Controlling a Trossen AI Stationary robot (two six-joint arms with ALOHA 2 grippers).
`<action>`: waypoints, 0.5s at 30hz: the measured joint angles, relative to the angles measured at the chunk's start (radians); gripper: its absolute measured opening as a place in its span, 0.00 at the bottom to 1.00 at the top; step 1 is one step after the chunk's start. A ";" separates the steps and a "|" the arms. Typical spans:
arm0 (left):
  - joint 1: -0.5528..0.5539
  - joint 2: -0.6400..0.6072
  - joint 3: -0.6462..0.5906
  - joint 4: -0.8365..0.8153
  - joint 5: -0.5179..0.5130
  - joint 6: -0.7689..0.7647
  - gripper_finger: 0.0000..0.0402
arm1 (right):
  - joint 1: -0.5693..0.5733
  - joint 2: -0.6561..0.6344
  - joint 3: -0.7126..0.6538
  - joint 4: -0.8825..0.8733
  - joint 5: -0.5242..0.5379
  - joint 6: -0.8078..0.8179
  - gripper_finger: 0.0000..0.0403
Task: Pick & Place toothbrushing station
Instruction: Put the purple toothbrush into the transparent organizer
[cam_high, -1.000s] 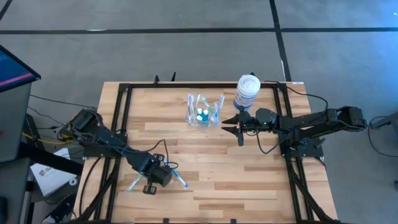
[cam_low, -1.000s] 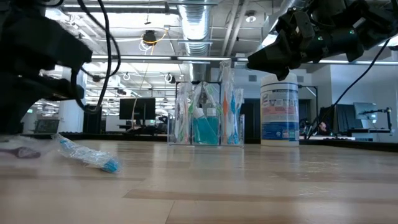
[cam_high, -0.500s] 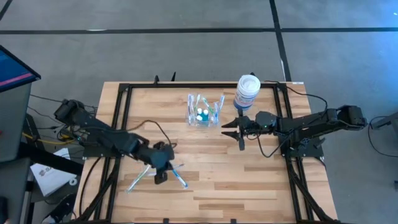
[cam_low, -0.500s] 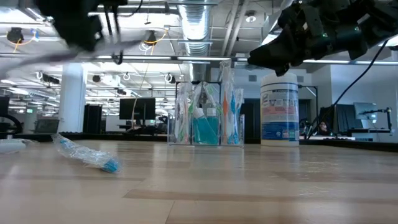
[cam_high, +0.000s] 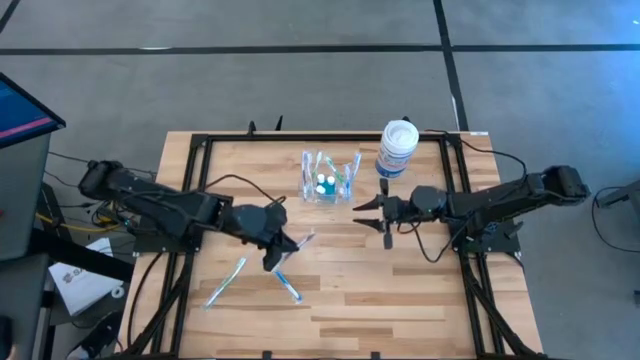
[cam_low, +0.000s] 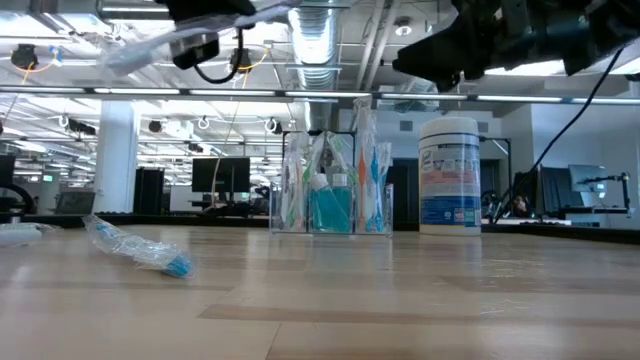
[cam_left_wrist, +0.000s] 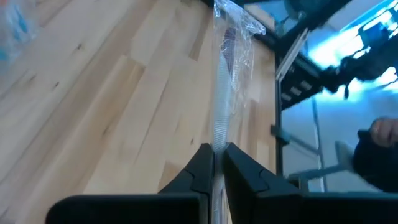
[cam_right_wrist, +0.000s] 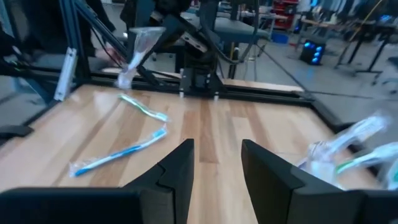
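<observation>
Nearby, white jar (cam_high: 397, 147) beside toothbrushing station (cam_high: 328, 176)

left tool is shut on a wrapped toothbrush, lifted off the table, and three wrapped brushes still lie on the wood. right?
Nearly. Only two wrapped toothbrushes lie on the wood, not three; the high view shows it. The rest holds: the left tool is shut on a wrapped toothbrush lifted off the table.

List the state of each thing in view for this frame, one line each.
left gripper: shut on a wrapped toothbrush, lifted off the table.
right gripper: open, empty, beside the organizer.
toothbrushing station: upright, holding items.
white jar: upright, lid on.
two wrapped toothbrushes: lying on the table.
</observation>
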 joint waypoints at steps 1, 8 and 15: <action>0.014 0.003 -0.001 0.015 0.008 0.000 0.03 | 0.014 0.000 0.008 -0.014 0.025 -0.017 0.31; 0.116 0.010 -0.003 0.128 0.134 0.000 0.03 | 0.114 0.000 0.068 -0.090 0.156 -0.132 0.26; 0.210 0.010 -0.003 0.174 0.192 -0.003 0.03 | 0.204 0.000 0.111 -0.117 0.200 -0.227 0.22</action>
